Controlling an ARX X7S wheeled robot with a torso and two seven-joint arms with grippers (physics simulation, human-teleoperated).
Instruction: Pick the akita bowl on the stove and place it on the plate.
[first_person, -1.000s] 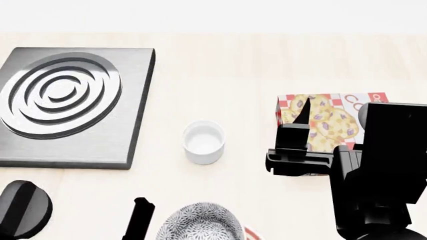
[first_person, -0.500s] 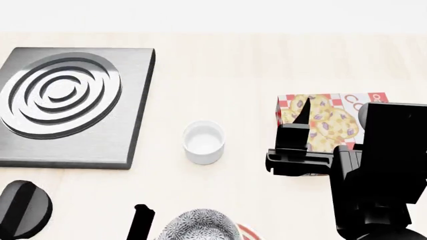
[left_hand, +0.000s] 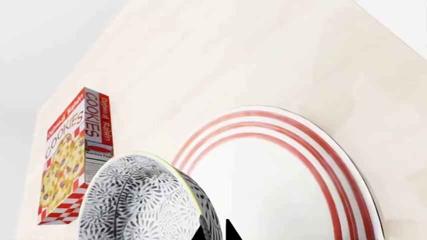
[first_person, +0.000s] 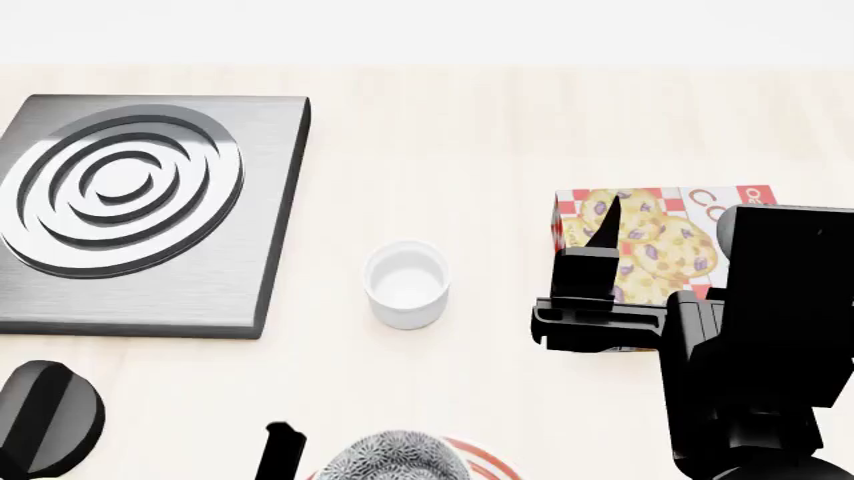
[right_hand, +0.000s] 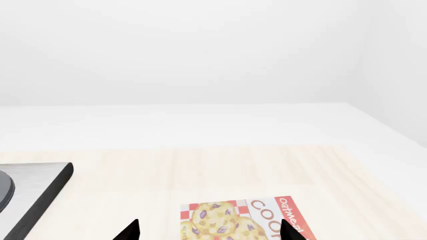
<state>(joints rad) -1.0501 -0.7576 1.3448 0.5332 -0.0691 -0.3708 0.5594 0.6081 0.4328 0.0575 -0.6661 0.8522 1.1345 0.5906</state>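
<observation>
- Half done: the stove (first_person: 134, 205) is bare; the left end effector (left_hand: 215, 231) grasps the akita bowl (left_hand: 143, 200).
- Remaining: lowering onto the plate (left_hand: 347, 165), releasing.
- Right end effector (right_hand: 208, 231) is spread, idle.

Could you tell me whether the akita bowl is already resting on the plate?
Cannot tell: in the left wrist view the akita bowl overlaps the plate, but its foot and any gap are hidden.
</observation>
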